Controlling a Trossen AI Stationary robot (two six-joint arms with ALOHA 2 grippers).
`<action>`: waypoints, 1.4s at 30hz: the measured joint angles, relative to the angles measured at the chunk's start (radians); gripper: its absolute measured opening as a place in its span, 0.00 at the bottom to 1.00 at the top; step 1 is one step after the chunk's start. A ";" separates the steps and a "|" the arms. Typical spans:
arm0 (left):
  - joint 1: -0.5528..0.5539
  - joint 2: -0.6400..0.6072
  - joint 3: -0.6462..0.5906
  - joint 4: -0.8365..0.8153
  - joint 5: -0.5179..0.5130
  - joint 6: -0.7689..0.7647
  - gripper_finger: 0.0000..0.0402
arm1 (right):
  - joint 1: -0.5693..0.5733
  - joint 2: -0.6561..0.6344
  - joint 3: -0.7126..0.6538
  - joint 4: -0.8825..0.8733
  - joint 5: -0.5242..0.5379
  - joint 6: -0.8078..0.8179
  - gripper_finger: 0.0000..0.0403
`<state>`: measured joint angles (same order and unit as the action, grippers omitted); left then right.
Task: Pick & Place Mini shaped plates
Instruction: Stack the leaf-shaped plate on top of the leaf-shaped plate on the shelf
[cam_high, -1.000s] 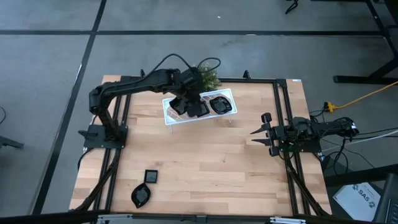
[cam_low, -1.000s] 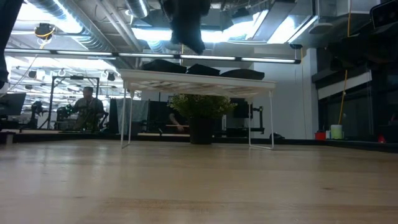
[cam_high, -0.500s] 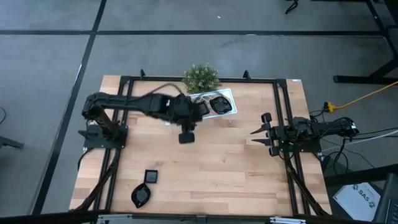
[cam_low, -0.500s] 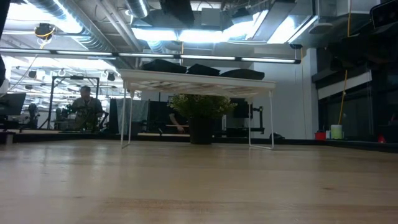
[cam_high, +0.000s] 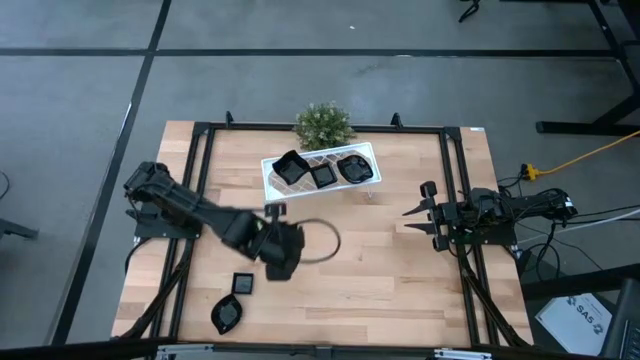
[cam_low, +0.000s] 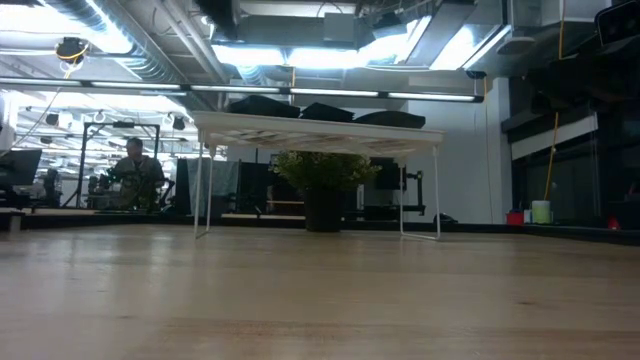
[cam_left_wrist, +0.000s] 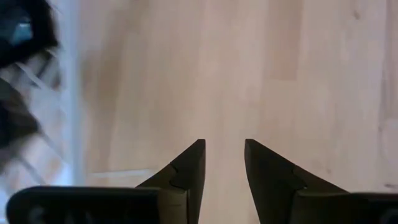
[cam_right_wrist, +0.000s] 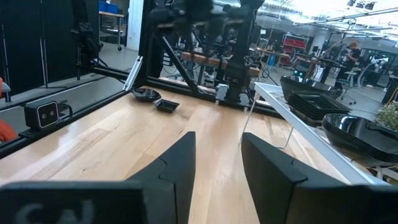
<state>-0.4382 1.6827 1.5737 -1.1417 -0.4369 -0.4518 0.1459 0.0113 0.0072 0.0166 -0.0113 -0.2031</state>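
Note:
Three stacks of glossy black mini shaped plates (cam_high: 323, 174) sit on top of the white rack (cam_high: 370, 150) at the table's far side. Two more plates lie on the wood near the front left: a square one (cam_high: 242, 283) and a leaf-like one (cam_high: 227, 315). My left gripper (cam_left_wrist: 224, 162) hangs open over bare wood left of centre (cam_high: 281, 264), between the rack and the two loose plates, with nothing between its fingers. My right gripper (cam_right_wrist: 216, 155) waits open at the table's right edge (cam_high: 415, 212), pointing level toward the left.
A small green plant (cam_high: 323, 123) stands behind the rack at the far edge. Black frame rails (cam_high: 195, 230) run along the table's left and right sides. Bare wood (cam_high: 370, 270) lies across the middle and near right. A person (cam_low: 135, 170) sits in the room beyond.
My left gripper has swung away from above the rack toward the table's near-left, sinking a little. It now hangs over bare wood. The rack's three stacks, partly covered by the arm before, show fully and have stayed in place.

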 joint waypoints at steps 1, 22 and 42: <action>-0.021 0.001 -0.014 -0.002 0.001 -0.029 0.26 | 0.000 0.000 0.000 0.000 0.000 0.000 0.32; -0.271 0.001 -0.164 0.019 0.031 -0.496 0.26 | 0.000 0.000 0.000 0.000 0.000 0.000 0.32; -0.373 0.046 -0.164 0.030 0.102 -0.769 0.27 | 0.000 0.000 0.000 0.000 0.000 0.000 0.32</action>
<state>-0.8116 1.7289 1.4101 -1.1119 -0.3350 -1.2207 0.1459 0.0113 0.0074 0.0170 -0.0113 -0.2031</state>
